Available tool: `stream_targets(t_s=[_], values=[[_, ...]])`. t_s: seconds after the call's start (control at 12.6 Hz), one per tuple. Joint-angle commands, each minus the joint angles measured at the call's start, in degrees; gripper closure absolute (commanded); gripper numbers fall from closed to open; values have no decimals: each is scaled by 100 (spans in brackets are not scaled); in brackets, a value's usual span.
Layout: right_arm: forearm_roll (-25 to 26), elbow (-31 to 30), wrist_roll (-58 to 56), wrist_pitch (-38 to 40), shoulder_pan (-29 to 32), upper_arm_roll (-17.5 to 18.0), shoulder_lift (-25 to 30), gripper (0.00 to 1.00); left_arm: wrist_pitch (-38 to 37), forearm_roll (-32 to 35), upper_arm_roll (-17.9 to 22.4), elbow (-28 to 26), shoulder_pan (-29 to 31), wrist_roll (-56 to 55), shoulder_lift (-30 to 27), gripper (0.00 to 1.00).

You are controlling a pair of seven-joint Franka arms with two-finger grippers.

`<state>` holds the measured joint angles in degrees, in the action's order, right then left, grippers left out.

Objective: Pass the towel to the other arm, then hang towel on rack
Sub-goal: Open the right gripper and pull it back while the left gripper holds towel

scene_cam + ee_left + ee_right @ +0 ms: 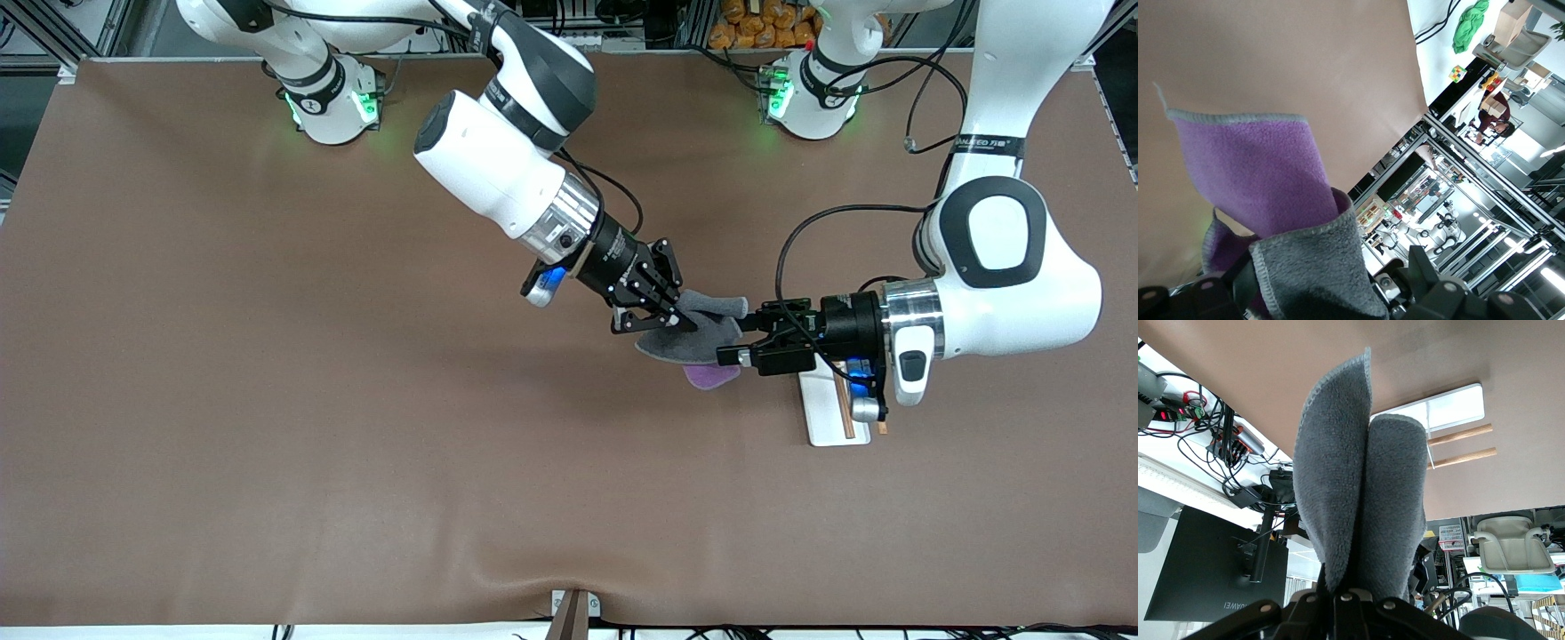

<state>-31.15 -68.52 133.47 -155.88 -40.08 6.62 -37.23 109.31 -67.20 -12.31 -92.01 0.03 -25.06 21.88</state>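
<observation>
The right gripper hangs in the air over the counter beside the rack, its fingers clamped tight on the towel. The left gripper sits above the rack's end, its fingers spread wide around the towel's other edge. The towel, grey with a purple corner drooping, hangs between them, clear of the rack.

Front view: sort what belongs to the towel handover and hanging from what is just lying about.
Job:
- towel
- rack
- right gripper, shut on the towel
- left gripper, open at the towel

Lying about:
- brown table cover only; nothing else
</observation>
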Motion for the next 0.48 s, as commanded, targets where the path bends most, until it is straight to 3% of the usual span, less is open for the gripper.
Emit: stream_targets(t_s=[0.0, 0.4], values=[[118, 111, 197, -127, -79, -55, -83, 100, -24, -136, -9, -10, 50, -95, -87, 15], [118, 111, 197, -127, -79, -46, -74, 100, -15, -136, -9, -10, -2, -113, -52, 27]])
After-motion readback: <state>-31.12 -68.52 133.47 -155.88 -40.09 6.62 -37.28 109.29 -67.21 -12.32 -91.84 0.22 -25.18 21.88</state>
